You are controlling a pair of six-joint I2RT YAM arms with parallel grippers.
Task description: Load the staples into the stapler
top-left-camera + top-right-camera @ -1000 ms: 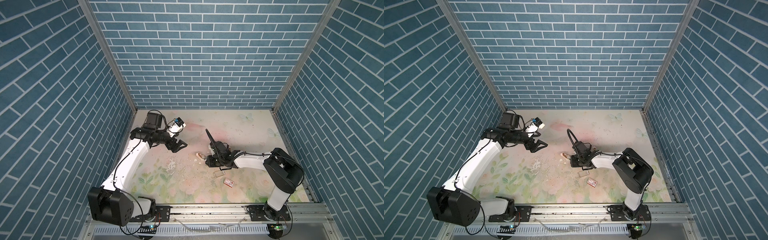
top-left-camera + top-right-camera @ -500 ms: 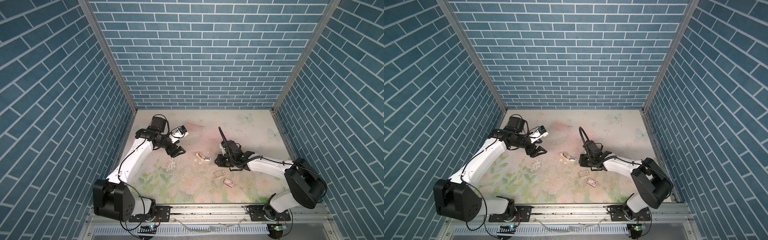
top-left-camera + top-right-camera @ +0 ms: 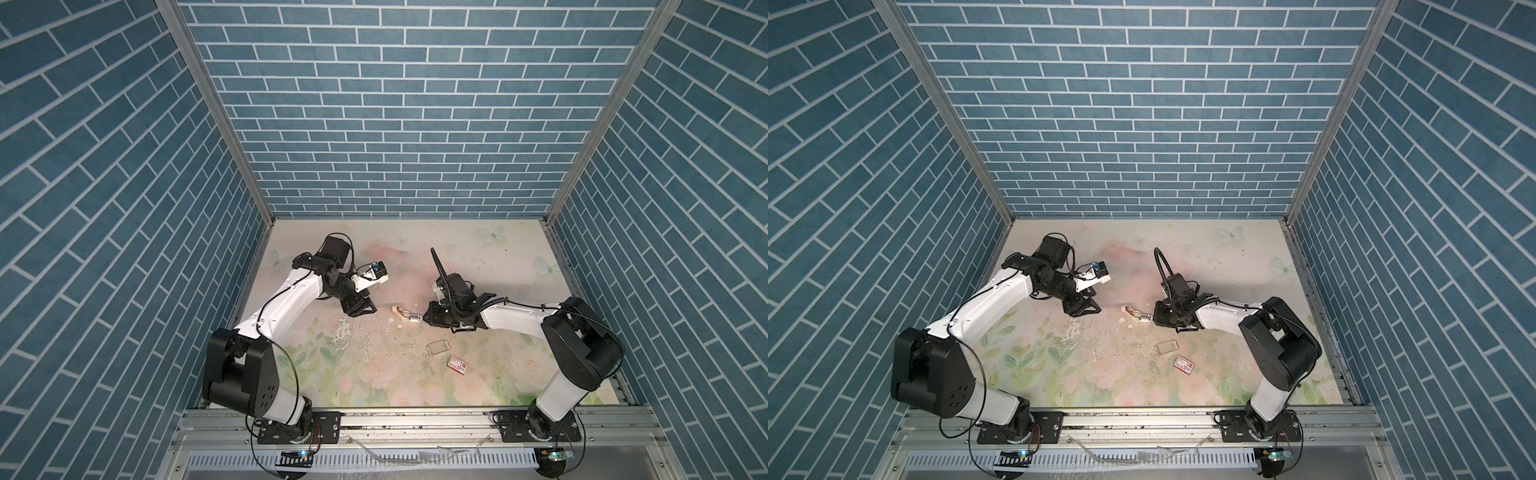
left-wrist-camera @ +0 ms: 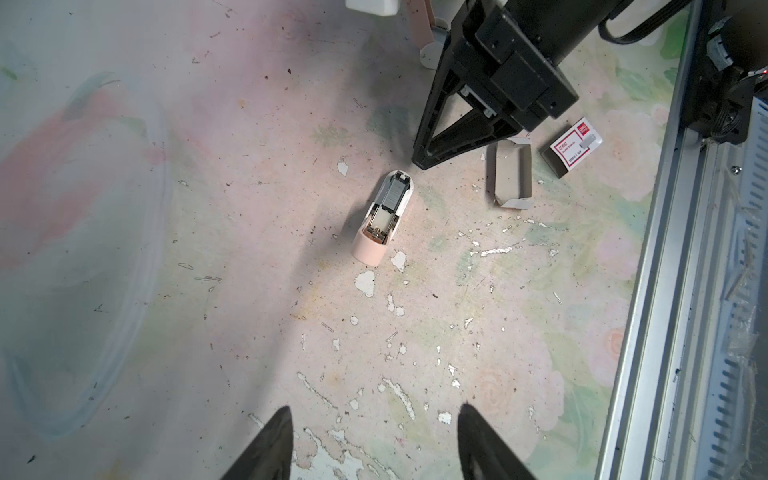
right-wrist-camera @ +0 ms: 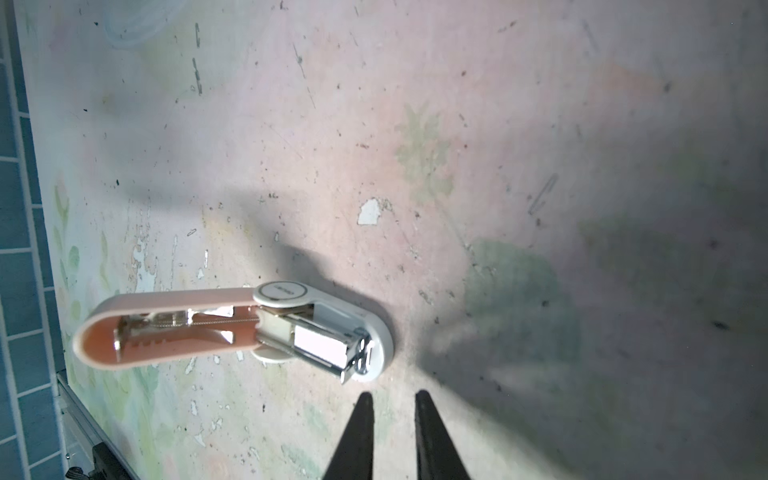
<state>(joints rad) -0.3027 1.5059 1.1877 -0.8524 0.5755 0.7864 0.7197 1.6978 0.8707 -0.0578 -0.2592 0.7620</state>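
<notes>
Red-bordered box (image 4: 575, 145), print illegible, stapler (image 4: 384, 216) open

Red-and-white box (image 3: 457, 365), small tray (image 3: 438, 346) beside it, floral tabletop (image 3: 374, 374), brick walls (image 3: 395, 124)

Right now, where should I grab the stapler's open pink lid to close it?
Probably pinch the pink lid across its long sides near the rounded free end, from above: it is swung open, hollow side showing, hinged at the white base.
</notes>
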